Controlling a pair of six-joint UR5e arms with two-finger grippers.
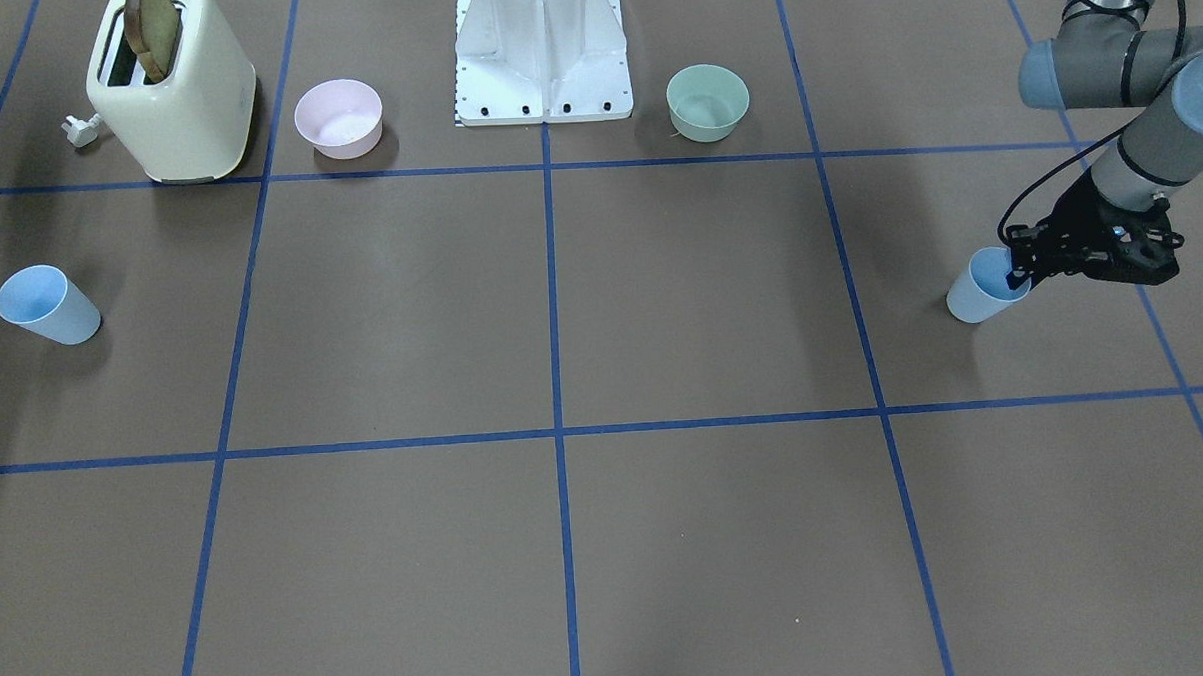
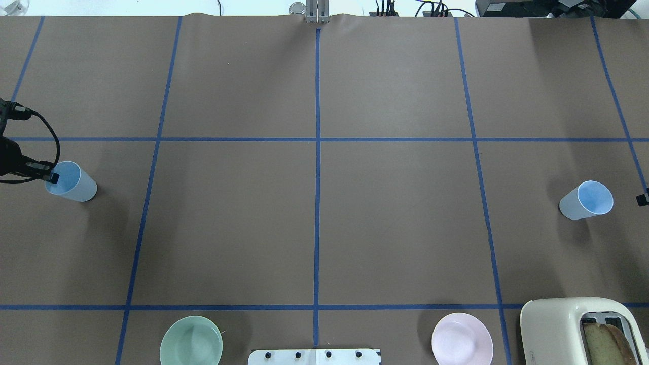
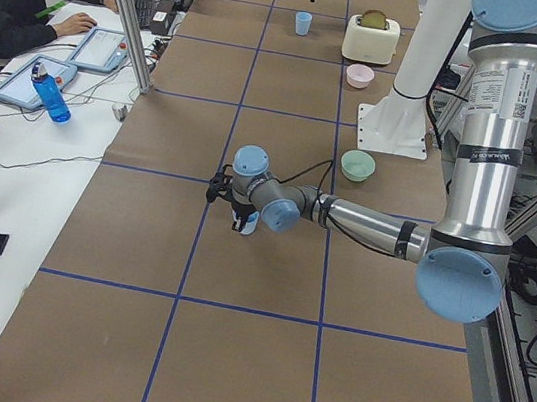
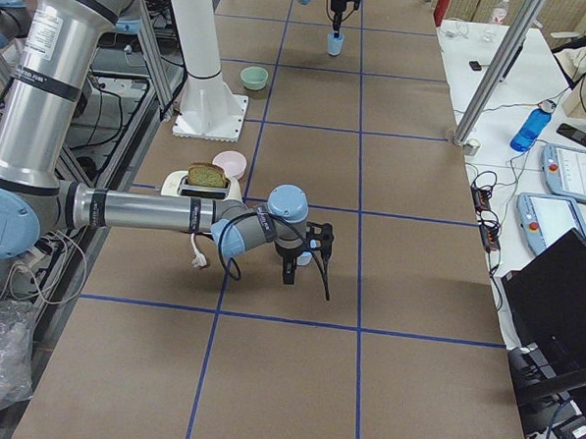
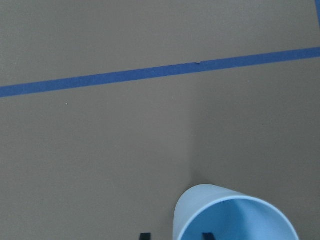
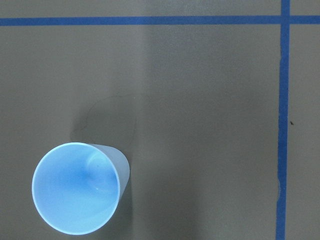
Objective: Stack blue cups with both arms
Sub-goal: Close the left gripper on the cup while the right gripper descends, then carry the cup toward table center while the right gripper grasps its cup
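At the bench's [image 1: 661,326] left edge, our left gripper [image 1: 1015,271], nearly closed, straddles a blue cup's [image 1: 975,300] rim; the right gripper's [image 2: 642,199] state we cannot tell.

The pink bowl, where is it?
In the front-facing view the pink bowl sits at upper left, between the cream toaster and the white pedestal, touching neither.

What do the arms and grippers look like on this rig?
The left arm and right arm are grey metallic tubes with round pale-blue joint caps and black bands near the joints. The upright links carry a white printed label. Each arm ends in a black gripper, the left gripper and right gripper, with thin black fingers. A black cable loops from wrist to gripper.
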